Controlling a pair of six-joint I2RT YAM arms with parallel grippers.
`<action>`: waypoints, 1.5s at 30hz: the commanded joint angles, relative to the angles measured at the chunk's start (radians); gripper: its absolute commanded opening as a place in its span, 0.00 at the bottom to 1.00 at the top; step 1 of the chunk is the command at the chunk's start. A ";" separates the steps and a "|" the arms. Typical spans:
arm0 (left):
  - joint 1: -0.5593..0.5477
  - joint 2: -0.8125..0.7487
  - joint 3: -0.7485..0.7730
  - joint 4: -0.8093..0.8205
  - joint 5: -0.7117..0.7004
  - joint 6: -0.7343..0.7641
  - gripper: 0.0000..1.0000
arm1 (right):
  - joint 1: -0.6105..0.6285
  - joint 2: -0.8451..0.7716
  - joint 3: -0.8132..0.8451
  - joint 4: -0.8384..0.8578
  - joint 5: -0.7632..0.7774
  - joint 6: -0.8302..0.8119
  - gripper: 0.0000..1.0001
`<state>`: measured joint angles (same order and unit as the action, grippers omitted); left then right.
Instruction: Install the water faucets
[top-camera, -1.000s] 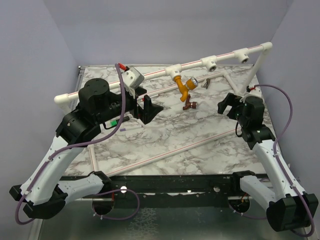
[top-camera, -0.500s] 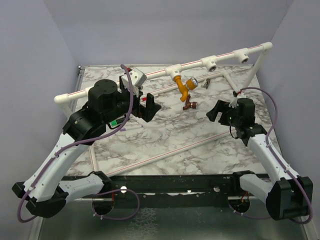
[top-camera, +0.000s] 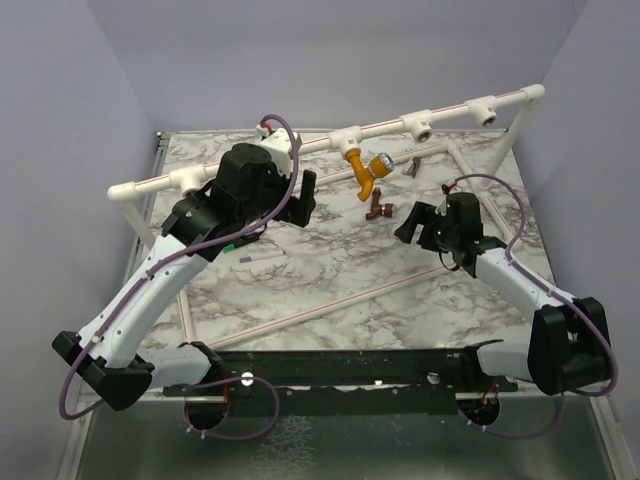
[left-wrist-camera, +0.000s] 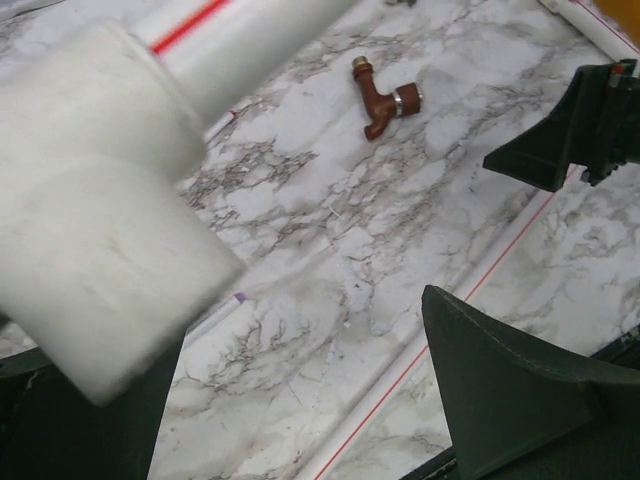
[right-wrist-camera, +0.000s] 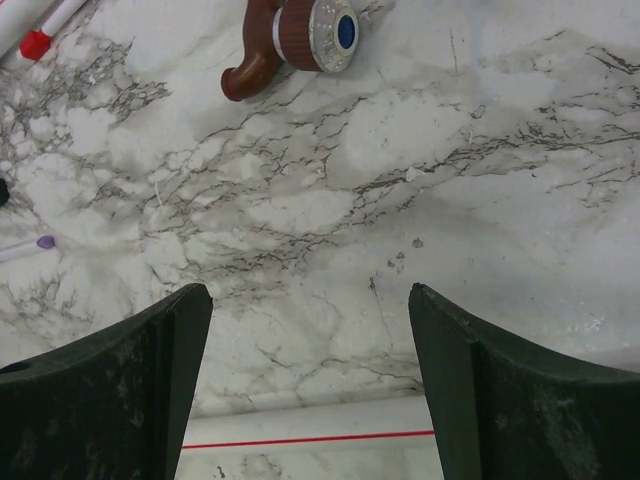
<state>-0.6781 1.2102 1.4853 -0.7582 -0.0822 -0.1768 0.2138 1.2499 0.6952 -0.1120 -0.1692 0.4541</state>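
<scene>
The brown faucet (top-camera: 377, 208) lies on its side on the marble table (top-camera: 330, 262), in the far middle, touching nothing else. Just behind it the orange faucet (top-camera: 365, 172) hangs, spout down, from a white T-fitting (top-camera: 350, 148) on the raised pipe rail (top-camera: 450, 114). Its silver knob (top-camera: 381, 162) points to the right.

The right claw (top-camera: 410, 222) hovers just to the right of the brown faucet and a little nearer the robot. Its fingers are spread wide with nothing between them. From the right wrist, the brown faucet (right-wrist-camera: 285, 40) sits at the top edge, beyond the fingertips and slightly left of the gap. The blue-centred knob (right-wrist-camera: 335, 25) on its end faces the camera. Bare marble fills the space between the two dark fingers (right-wrist-camera: 520, 400). A white pipe with a red stripe (right-wrist-camera: 300, 425) crosses the table below them.

The left claw (top-camera: 306, 192) hangs by the rail, to the left of both faucets and apart from them. It is also spread open. From the left wrist, the brown faucet (left-wrist-camera: 385, 100) lies far ahead, near the top and right of centre. Another T-fitting (left-wrist-camera: 90, 250) looms large and blurred at the left, over the left finger. I cannot tell whether the claw touches it. The right claw (left-wrist-camera: 585, 125) shows at the right edge.
</scene>
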 joint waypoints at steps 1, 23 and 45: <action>0.076 0.031 0.036 0.001 -0.061 -0.008 0.99 | 0.014 0.084 0.056 0.097 0.044 0.042 0.84; 0.375 0.037 0.052 -0.001 -0.119 -0.066 0.99 | 0.059 0.499 0.384 0.177 0.164 0.001 0.80; 0.425 -0.097 0.040 -0.007 0.232 -0.072 0.99 | 0.126 0.843 0.718 0.079 0.289 -0.090 0.66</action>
<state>-0.2554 1.1530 1.5143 -0.7601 0.0010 -0.2649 0.3271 2.0453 1.3785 0.0196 0.0753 0.3893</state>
